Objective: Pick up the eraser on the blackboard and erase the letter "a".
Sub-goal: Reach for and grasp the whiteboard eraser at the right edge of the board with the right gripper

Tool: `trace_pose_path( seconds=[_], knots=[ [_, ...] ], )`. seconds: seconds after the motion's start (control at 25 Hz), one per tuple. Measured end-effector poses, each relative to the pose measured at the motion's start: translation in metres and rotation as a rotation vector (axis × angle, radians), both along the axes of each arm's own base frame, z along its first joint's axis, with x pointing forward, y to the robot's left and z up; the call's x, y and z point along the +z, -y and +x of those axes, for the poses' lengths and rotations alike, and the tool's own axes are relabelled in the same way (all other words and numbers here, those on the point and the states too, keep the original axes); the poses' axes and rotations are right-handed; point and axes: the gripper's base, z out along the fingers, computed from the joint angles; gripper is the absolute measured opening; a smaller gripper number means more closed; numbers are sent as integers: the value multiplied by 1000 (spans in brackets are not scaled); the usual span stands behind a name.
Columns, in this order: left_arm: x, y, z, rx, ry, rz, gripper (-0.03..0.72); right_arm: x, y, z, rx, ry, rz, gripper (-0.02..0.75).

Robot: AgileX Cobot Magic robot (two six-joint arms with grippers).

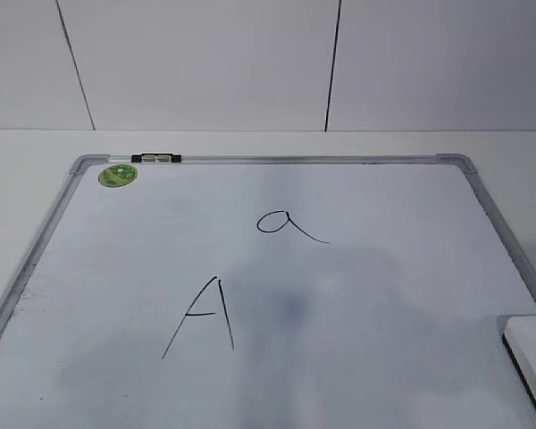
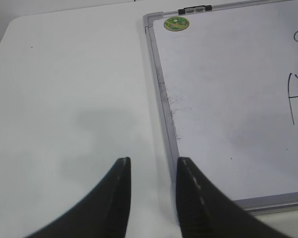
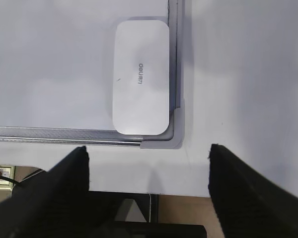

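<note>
The blackboard [image 1: 384,295] is a white dry-erase board with a silver frame, lying flat on the table. The small cursive letter "a" [image 1: 286,223] is drawn near its middle, above a larger capital "A" [image 1: 201,315]. The white eraser [image 3: 141,77] lies on the board's near right corner, along the frame; its edge shows in the exterior view [image 1: 534,353]. My right gripper [image 3: 148,152] is open and empty, above the table edge just short of that corner. My left gripper [image 2: 152,163] is open and empty, over the table beside the board's left frame [image 2: 161,94].
A round green sticker [image 1: 118,175] and a black clip [image 1: 156,158] sit at the board's far left corner. The white table [image 2: 64,89] extends left of the board. The table's front edge and a dark stand below it [image 3: 139,208] show in the right wrist view.
</note>
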Motion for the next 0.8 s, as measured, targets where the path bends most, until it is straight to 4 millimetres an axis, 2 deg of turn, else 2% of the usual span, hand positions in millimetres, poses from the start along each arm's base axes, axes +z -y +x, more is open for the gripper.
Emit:
trace_pose_path(
  seconds=[0.8],
  knots=[
    [0, 0, 0, 0, 0, 0, 235, -19, -5, 43, 9, -238, 66, 592]
  ],
)
